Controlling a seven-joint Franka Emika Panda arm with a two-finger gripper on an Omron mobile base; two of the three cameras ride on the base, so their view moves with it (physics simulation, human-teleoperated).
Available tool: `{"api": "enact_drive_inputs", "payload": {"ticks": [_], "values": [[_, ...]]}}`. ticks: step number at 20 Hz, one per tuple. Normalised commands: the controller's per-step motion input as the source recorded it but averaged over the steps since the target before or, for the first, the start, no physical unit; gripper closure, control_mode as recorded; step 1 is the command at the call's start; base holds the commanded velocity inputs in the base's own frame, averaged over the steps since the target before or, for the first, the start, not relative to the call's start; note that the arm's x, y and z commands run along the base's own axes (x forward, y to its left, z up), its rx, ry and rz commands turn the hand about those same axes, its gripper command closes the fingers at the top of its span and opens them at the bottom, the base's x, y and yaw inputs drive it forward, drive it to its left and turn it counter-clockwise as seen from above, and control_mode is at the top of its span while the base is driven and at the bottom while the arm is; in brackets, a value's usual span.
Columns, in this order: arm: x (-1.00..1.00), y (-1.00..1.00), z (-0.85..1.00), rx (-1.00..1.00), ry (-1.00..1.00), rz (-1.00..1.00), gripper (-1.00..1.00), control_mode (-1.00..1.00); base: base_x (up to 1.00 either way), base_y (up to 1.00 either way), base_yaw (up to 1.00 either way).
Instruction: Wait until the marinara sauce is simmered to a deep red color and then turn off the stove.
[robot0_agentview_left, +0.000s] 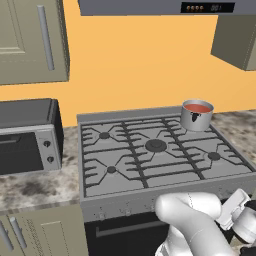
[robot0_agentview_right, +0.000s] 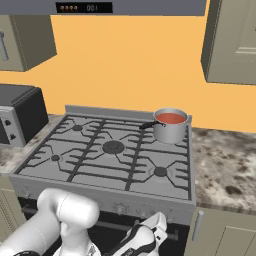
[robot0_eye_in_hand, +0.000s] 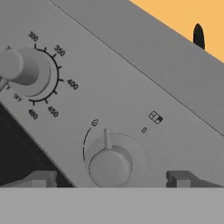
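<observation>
Orange-red marinara sauce (robot0_agentview_left: 198, 107) fills a small steel saucepan (robot0_agentview_left: 196, 119) on the rear right burner of the stove (robot0_agentview_left: 155, 155), dark handle stub pointing toward the front left. Same sauce seen from the other side at (robot0_agentview_right: 170, 118), pan sitting close to the back rail. Grey range with dark grid grates, five burners, black oven door below. Black-and-silver toaster oven (robot0_agentview_left: 27, 137) stands on the mottled stone tabletop (robot0_agentview_left: 35, 187) just left of the range. Beige wall cabinets (robot0_agentview_left: 30, 40) hang against an orange wall, hood panel above. Hand (robot0_eye_in_hand: 111, 179) held low at the front panel, released, fingertips (robot0_eye_in_hand: 41, 178) spread wide on either side of a round grey burner knob (robot0_eye_in_hand: 109, 165), not touching it as far as can be told. Knob pointer stands roughly upright toward a flame mark. Larger oven dial (robot0_eye_in_hand: 24, 70) with temperature numbers sits to the upper left.
</observation>
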Motion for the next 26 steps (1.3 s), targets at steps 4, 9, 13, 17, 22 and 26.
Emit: {"api": "enact_drive_inputs", "payload": {"ticks": [4, 9, 13, 17, 22, 26], "values": [[0.01, 0.0, 0.09, 0.0, 0.0, 0.0, -1.0, -1.0, 0.0, 0.0, 0.0], [0.0, 0.04, 0.23, 0.0, -0.02, 0.0, -1.0, -1.0, 0.0, 0.0, 0.0], [0.0, 0.0, 0.0, 0.0, 0.0, 0.0, -1.0, -1.0, 0.0, 0.0, 0.0], [-0.14, 0.08, -0.12, -0.01, 0.0, 0.0, -1.0, -1.0, 0.0, 0.0, 0.0], [0.0, 0.0, -0.02, 0.0, 0.0, 0.0, -1.0, -1.0, 0.0, 0.0, 0.0], [0.0, 0.0, -0.03, 0.0, 0.0, 0.0, -1.0, -1.0, 0.0, 0.0, 0.0]]}}
